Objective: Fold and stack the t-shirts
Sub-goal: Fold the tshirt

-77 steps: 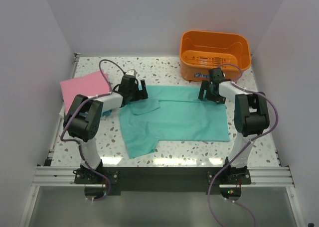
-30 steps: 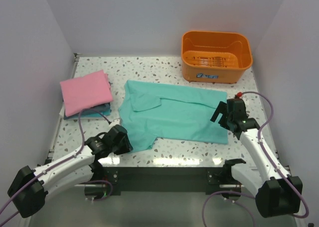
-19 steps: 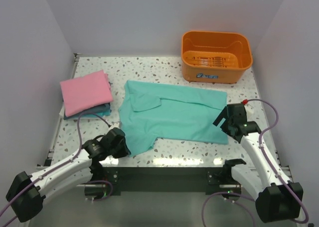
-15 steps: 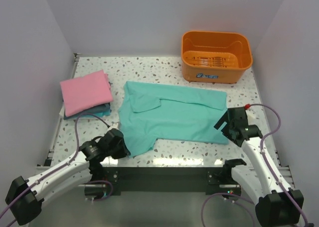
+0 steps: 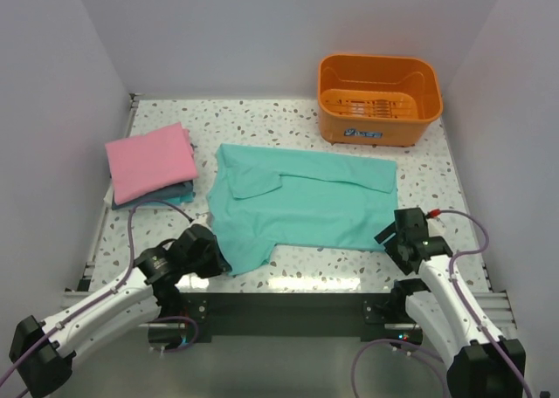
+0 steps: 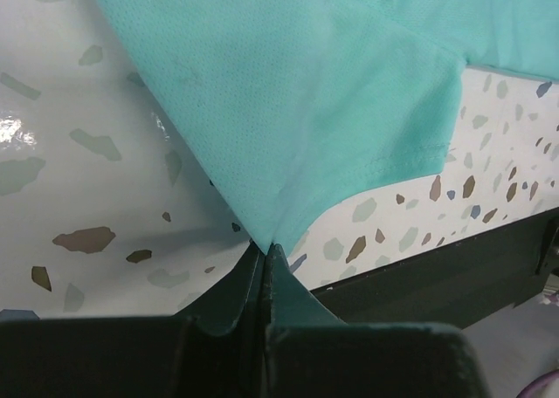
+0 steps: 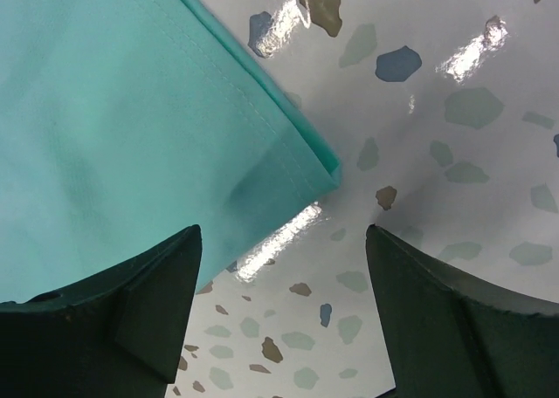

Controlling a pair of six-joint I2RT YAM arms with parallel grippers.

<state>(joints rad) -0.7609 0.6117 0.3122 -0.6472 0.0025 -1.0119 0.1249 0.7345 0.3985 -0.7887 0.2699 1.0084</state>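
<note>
The teal-green t-shirt (image 5: 301, 202) is spread flat on the speckled table (image 5: 419, 167), on the near side of the orange basket (image 5: 410, 123) and reaching away to that basket's left. One short sleeve is seen folded inward over the body at the end far from the basket, and the other sleeve is stretched toward the table's near edge. The tip of this near sleeve, the part of the shirt lying farthest from the basket, is pinched by the left gripper (image 5: 214, 260). In the left wrist view the gripper (image 6: 265, 248) is seen clenched, jaws pressed together, with the cloth (image 6: 288, 92) drawn up from the table into them. The right gripper (image 5: 389, 236) is held over the shirt's hem corner straight in front of the basket. In the right wrist view its jaws (image 7: 281, 229) are spread wide, with that corner (image 7: 113, 110) lying flat between them and nothing grasped. Well to the left of the basket, a folded pink t-shirt (image 5: 150, 161) is stacked on a folded blue-teal t-shirt (image 5: 175, 195), of which only the near edge is shown.
</note>
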